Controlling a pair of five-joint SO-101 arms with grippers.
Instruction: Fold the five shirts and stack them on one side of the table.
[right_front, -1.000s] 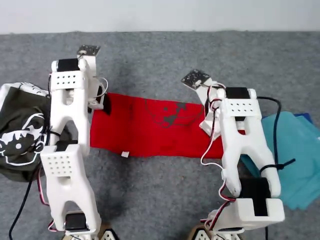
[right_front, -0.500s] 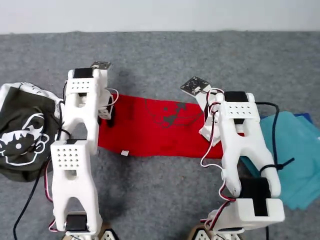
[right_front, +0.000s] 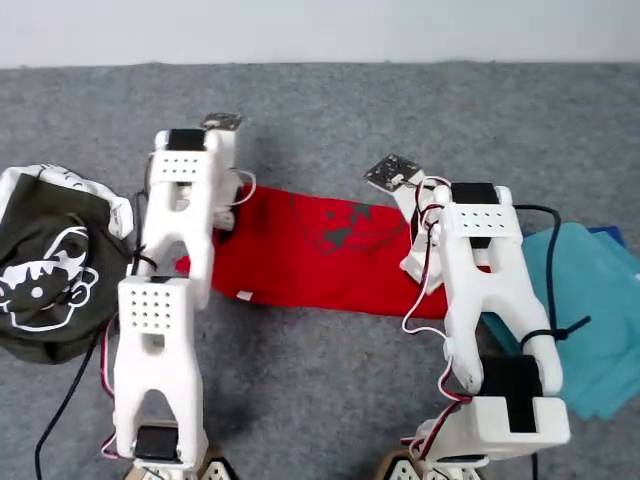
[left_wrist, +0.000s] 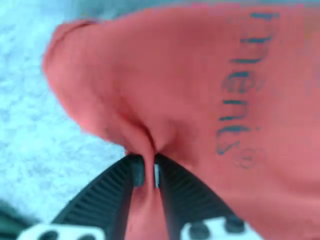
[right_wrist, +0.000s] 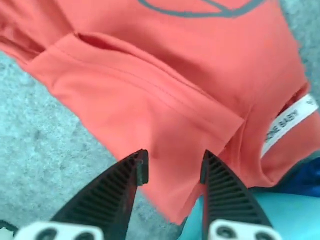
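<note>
A red shirt (right_front: 320, 255) lies folded into a long band across the middle of the grey table. My left gripper (left_wrist: 146, 171) is shut on a pinch of the red shirt's (left_wrist: 200, 85) left end, which is lifted and curled over. In the high view that arm (right_front: 180, 220) stands over the band's left end. My right gripper (right_wrist: 172, 170) hangs open just above the red shirt's (right_wrist: 165, 95) right end, with its fabric below the gap. A dark green shirt (right_front: 45, 265) with a white cartoon print lies at the left. A teal shirt (right_front: 585, 310) lies at the right.
The teal shirt (right_wrist: 240, 220) lies beside the red one's label end in the right wrist view, with a blue piece (right_wrist: 305, 170) next to it. Bare grey carpet (right_front: 330, 390) stretches in front of the band and behind it up to the white wall (right_front: 320, 30).
My left arm has come down, and its gripper has closed on the red shirt's left end. The right arm has barely moved.
</note>
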